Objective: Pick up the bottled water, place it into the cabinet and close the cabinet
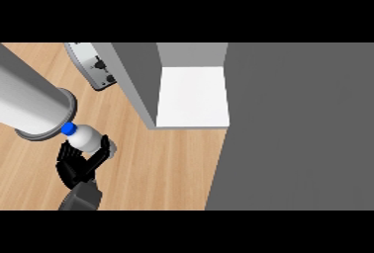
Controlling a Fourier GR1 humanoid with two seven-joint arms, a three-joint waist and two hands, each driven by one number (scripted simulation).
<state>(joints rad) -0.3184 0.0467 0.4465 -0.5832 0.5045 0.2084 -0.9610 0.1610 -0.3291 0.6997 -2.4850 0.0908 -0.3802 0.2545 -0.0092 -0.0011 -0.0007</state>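
I am at the pick-up step. One hand (82,160) comes in from the lower left of the head view with its black fingers curled round the bottled water (82,137), which sits over the wooden counter (168,168), left of the cabinet. By its place at the view's left I take it for my left hand, though I cannot be fully sure. I cannot tell whether the bottle is lifted clear of the counter or resting on it. My other hand does not show as such; a thick grey cylinder (33,106) crosses the upper left, and it is an object standing on the counter, with its end just beside the bottle's cap.

The bottle's long axis runs from lower right to upper left in the view, with the blue cap (69,129) pointing up and left, away from the cabinet. The white body lies in the fingers and the base sticks out past them.

The cabinet (139,84) stands open, with its white shelf floor (191,99) showing to the upper right of the bottle. The large grey panel (300,128) on the right I take to be its door.

Next, I judge, I must carry the bottle right and forward, past the near grey side wall, and set it on that white floor before swinging the door shut.

A small grey appliance with knobs (95,66) sits behind the cabinet wall, out of the way.
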